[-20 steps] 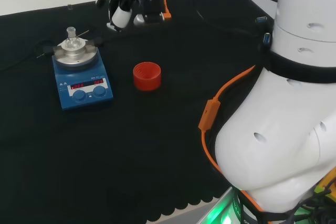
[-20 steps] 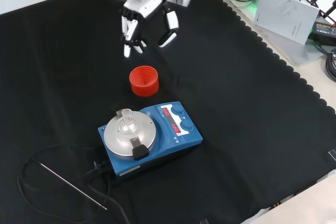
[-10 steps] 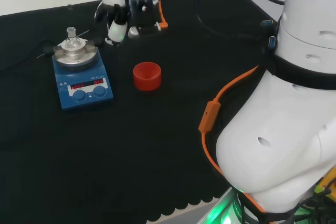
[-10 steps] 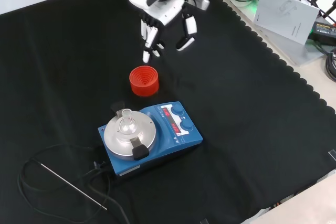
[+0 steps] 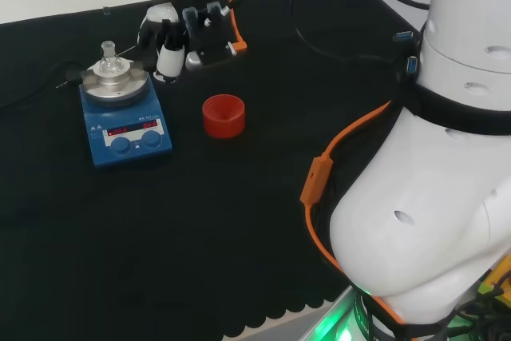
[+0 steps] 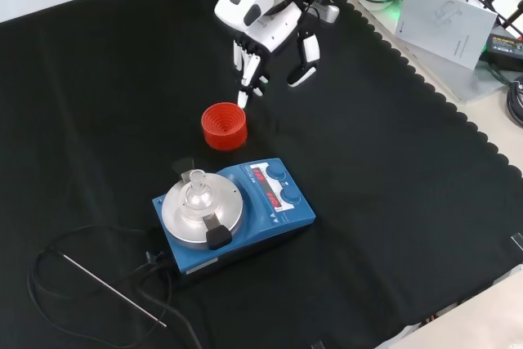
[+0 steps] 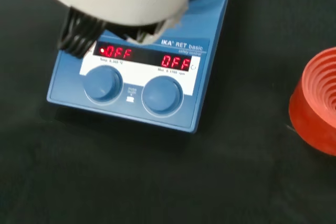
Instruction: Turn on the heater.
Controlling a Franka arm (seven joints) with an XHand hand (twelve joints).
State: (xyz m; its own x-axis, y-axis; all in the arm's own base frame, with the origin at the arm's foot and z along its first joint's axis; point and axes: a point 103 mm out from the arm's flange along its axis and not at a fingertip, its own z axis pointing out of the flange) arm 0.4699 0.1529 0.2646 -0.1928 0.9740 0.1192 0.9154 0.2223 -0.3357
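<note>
Blue box-shaped heater [image 6: 245,214] with round metal plate and two round knobs, red lit digits, ribbed red ring [image 6: 225,125] beside, hand [image 6: 270,26] above, fingers relaxed apart

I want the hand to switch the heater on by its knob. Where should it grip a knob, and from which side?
Pinch a round knob by its rim, probably coming from above and in front: both knobs sit on the heater's sloped front panel, facing up and outward. The flask sits behind them on the plate. The hand hangs open beyond the red ring.
</note>
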